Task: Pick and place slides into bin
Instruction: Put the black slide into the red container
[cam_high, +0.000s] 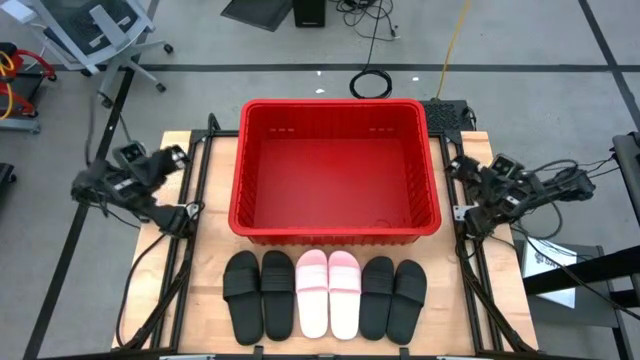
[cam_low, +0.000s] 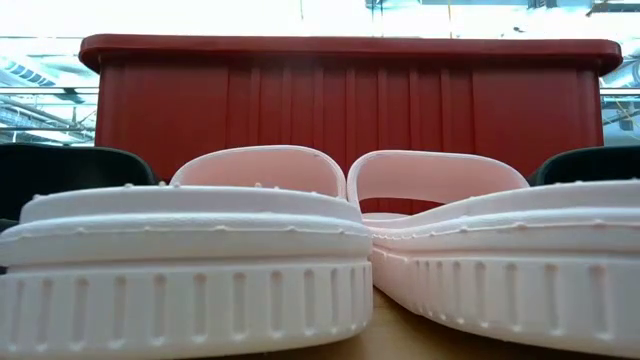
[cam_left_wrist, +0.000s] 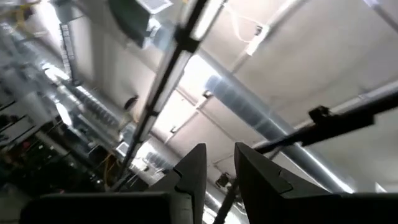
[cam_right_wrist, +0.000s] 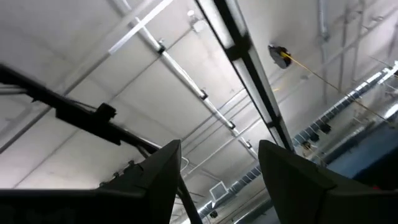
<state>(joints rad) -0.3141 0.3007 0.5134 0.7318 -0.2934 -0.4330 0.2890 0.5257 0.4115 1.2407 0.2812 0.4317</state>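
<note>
Six foam slip-on slides are sitting in a row along the near edge of the wooden table (cam_high: 200, 300), just beside the large rectangular red plastic bin (cam_high: 335, 228): a matte black pair (cam_high: 258, 292) on the left, a pale pink pair (cam_high: 328, 291) in the middle, a second matte black pair (cam_high: 393, 297) on the right, none in the bin, no readable brand or lettering showing on anything. The left gripper (cam_left_wrist: 219, 163) is moving quickly at the table's left edge, pointing at the ceiling, fingers narrowly parted around nothing. The right gripper (cam_right_wrist: 219, 163) is parking at the right edge, also aimed upward, fingers standing half open and empty.
</note>
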